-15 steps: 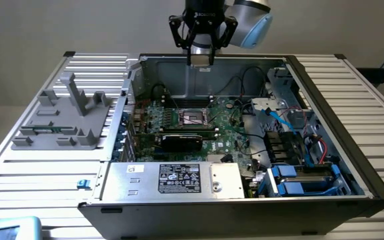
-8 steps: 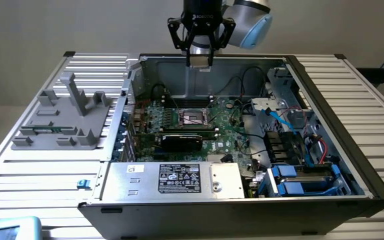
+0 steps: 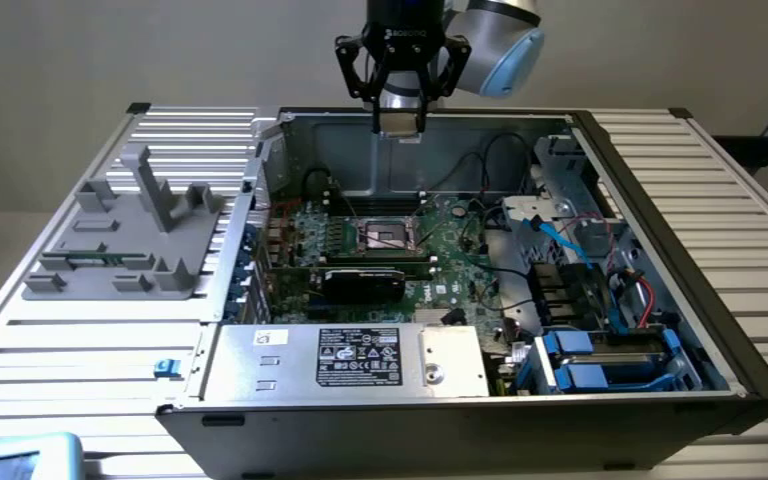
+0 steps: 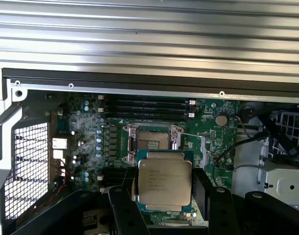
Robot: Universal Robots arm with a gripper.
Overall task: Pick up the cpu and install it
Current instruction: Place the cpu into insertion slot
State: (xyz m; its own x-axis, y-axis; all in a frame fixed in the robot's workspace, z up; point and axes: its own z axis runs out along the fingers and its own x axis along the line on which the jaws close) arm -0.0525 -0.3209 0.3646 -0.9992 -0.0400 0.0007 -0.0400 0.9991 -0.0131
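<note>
The cpu [image 4: 164, 183], a flat square chip with a silver-beige metal top and printed text, sits between the two black fingers of my gripper [image 4: 165, 192], which is shut on its opposite edges. Beyond it in the wrist view lies the open cpu socket [image 4: 152, 137] with its metal frame, on the green motherboard [image 4: 208, 122]. In the exterior view my gripper [image 3: 399, 122] hangs above the back wall of the open computer case [image 3: 704, 250], higher than the socket [image 3: 391, 235] and behind it. The chip [image 3: 399, 130] shows there as a small pale piece at the fingertips.
A silver power supply with a black label [image 3: 357, 358] lies along the case's front. A black card [image 3: 364, 283] sits just in front of the socket. Cables and blue drive bays [image 3: 598, 360] crowd the exterior view's right. A grey fixture [image 3: 137, 235] stands on the table at the left.
</note>
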